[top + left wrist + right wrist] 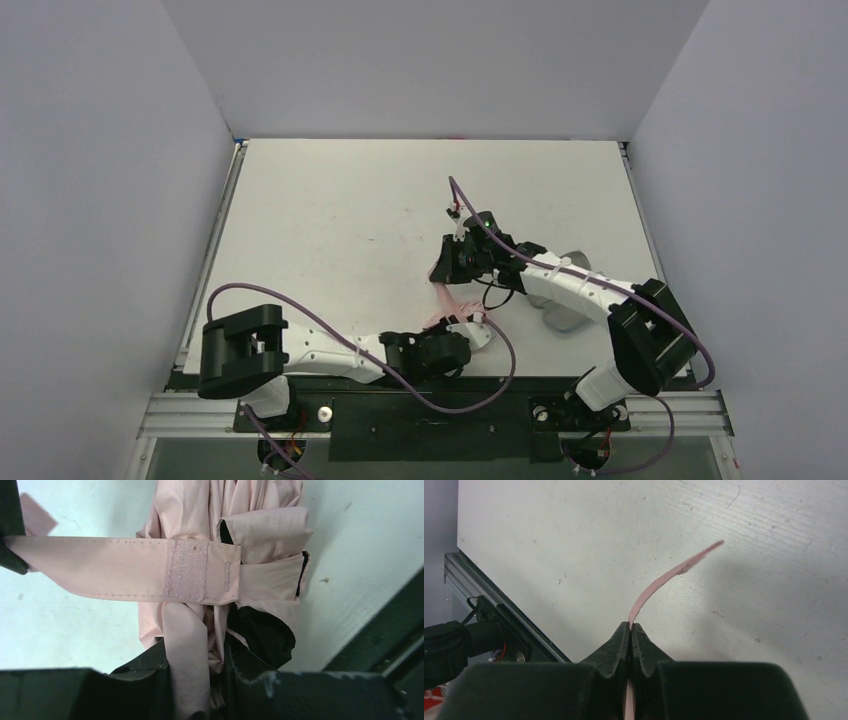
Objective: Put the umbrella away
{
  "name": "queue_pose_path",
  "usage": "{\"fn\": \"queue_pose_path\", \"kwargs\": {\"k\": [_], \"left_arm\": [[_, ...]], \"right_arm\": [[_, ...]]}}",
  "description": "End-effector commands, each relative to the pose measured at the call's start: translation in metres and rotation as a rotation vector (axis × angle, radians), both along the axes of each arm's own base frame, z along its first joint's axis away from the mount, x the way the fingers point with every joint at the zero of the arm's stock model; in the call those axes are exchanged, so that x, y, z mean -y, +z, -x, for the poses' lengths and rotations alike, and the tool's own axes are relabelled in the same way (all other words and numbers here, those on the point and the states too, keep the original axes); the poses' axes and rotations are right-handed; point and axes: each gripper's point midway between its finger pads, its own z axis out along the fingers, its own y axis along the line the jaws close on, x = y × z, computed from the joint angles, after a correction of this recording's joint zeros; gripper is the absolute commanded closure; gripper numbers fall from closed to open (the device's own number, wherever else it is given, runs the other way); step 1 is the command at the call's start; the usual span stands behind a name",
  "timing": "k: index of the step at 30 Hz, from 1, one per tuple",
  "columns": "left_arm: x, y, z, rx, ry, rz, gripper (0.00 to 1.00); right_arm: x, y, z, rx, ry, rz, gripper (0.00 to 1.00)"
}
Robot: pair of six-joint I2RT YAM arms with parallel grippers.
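Left gripper (197, 677) clamps the folded umbrella (190, 510); its Velcro strap (120, 567) runs leftward just ahead of the fingers. Right gripper (630, 642) pinches that strap, free end projecting forward.

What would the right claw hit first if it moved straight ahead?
Probably the bare white table: the right gripper, shut on the umbrella's pink strap, angles toward it with nothing else ahead, though depth is unclear.
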Motion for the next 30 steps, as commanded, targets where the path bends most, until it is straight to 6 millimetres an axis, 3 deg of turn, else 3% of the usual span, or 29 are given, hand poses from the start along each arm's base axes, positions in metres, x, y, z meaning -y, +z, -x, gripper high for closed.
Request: {"fn": "queue_pose_path", "kwargs": {"k": [1, 6, 11, 15, 16, 18, 21, 25, 28, 30], "left_arm": [[-0.012, -0.001, -0.01, 0.147, -0.042, -0.223, 1.0], [-0.003, 0.001, -0.01, 0.248, -0.092, -0.3, 1.0], [-0.001, -0.001, -0.01, 0.35, -0.111, -0.366, 1.0], [-0.003, -0.005, -0.009, 0.41, -0.112, -0.413, 1.0], [-0.004, -0.009, -0.009, 0.418, -0.112, -0.431, 1.0], [-0.005, -0.016, -0.009, 0.423, -0.114, -0.455, 1.0], [-0.003, -0.024, -0.007, 0.417, -0.112, -0.46, 1.0], [-0.006, -0.033, -0.007, 0.407, -0.096, -0.466, 1.0], [-0.009, -0.039, -0.005, 0.387, -0.082, -0.456, 0.99], [-0.009, -0.04, -0.004, 0.379, -0.079, -0.446, 0.92]], "right_arm": [[-0.009, 0.047, -0.024, 0.098, -0.02, -0.052, 1.0], [-0.015, 0.065, -0.047, 0.121, -0.043, -0.033, 1.0], [-0.018, 0.055, -0.064, 0.104, -0.061, 0.0, 1.0], [-0.023, 0.006, -0.063, 0.023, -0.058, 0.026, 1.0], [-0.021, -0.019, -0.056, -0.024, -0.056, 0.049, 1.0], [-0.021, -0.047, -0.045, -0.078, -0.054, 0.048, 1.0], [-0.02, -0.077, -0.031, -0.138, -0.055, 0.035, 1.0], [-0.012, -0.098, -0.012, -0.166, -0.054, 0.044, 1.0], [-0.013, -0.1, -0.004, -0.168, -0.05, 0.032, 1.0], [-0.012, -0.101, 0.0, -0.166, -0.054, 0.027, 1.0]]}}
